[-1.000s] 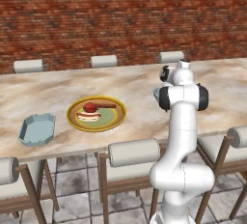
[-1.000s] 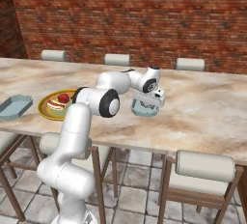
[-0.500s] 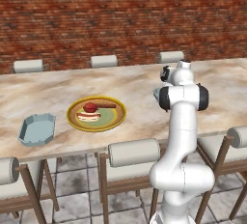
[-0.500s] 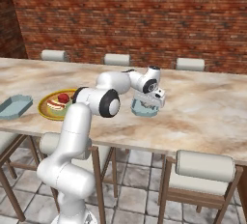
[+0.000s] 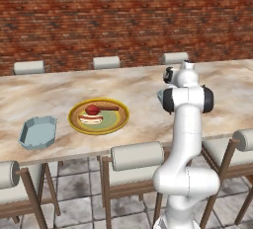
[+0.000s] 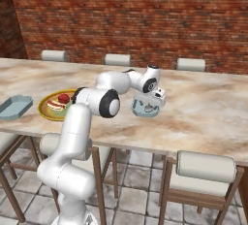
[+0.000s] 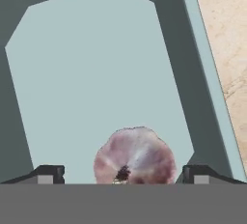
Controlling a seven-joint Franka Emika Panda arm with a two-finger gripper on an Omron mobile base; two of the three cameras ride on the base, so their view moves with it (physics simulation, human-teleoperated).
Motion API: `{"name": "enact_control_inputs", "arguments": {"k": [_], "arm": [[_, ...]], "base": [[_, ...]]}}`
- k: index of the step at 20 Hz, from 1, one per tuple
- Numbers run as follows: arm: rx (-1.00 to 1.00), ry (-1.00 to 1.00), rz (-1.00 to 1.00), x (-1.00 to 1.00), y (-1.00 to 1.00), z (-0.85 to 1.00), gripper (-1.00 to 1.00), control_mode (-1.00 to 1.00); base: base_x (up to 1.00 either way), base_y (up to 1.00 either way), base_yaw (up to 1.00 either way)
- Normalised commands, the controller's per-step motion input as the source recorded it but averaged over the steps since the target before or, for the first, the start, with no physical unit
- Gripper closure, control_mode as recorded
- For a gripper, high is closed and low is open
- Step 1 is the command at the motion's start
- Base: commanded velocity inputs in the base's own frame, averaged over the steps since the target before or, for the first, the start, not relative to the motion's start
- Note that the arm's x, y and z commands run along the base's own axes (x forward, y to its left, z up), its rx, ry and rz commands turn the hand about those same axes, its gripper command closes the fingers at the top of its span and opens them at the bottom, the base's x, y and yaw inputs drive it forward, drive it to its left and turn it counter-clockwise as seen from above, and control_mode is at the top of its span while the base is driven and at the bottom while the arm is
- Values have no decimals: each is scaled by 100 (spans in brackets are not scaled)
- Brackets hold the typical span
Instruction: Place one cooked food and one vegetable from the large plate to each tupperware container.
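Marble-look table point(image 5: 59, 87) spans both base views, brick wall behind, padded chairs point(image 5: 137, 156) tucked along the near edge; white arm reaches out over the right part of the tabletop. Large plate point(image 5: 99, 116) (yellow rim, brown band, green centre) sits mid-table in the left base view, holding a red-topped food point(image 5: 92, 109), a layered piece under it and a dark brown stick at about 1 o'clock of the plate; one tupperware container point(image 5: 37, 132) lies well apart at the plate's 8 o'clock, near the table edge. Second tupperware container point(image 6: 145, 108) sits under the hand in the right base view; gripper point(image 7: 123, 172) is low over its floor, fingers spread wide and released, touching nothing. A pinkish-purple round vegetable point(image 7: 134, 156) (onion-like, cannot say for sure) rests on the tray floor between the fingertips point(image 7: 48, 172), at 6 o'clock in the hand view.
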Motion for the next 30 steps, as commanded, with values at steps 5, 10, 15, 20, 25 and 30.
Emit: {"name": "enact_control_inputs", "arguments": {"k": [5,10,15,20,25,30], "arm": [[-6,0,0,-43,39,70,-100,-100],[-1,3,0,-79,70,81,-100,-100],[0,1,9,-70,87,76,-100,-100],[0,0,20,-59,100,17,-100,-100],[0,0,28,-47,86,19,-100,-100],[0,-1,31,-42,55,9,-100,-100]], "base": [[0,0,0],[0,0,0],[0,0,0],[0,0,0],[0,0,0],[0,0,0]]}}
